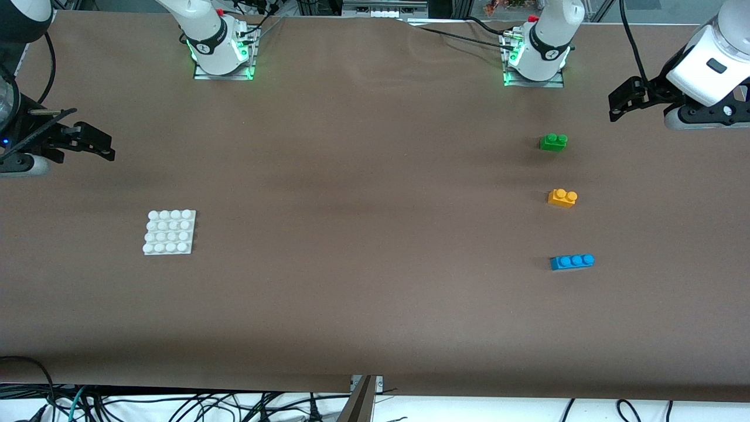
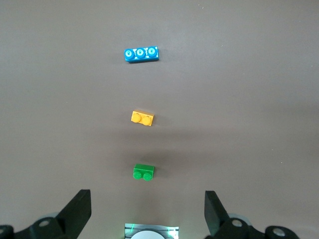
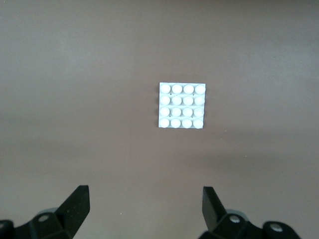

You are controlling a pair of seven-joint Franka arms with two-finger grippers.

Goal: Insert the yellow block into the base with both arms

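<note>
The yellow block [image 1: 562,198] is sitting between the green brick [image 1: 553,142] and blue brick [image 1: 572,261], well apart from the base [image 1: 170,232]. I am holding my left gripper [image 2: 147,211] and right gripper [image 3: 145,209] spread wide, waiting. Nothing is done yet.

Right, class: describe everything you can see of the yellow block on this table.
The yellow block is a small orange-yellow brick, plastic by its look, with two round studs on top. It sits upright and flat on the brown table, toward the left arm's end, touching nothing else. It is the middle of three spaced bricks: the green brick lies farther from the front camera, the blue brick nearer. No gripper holds it.
</note>
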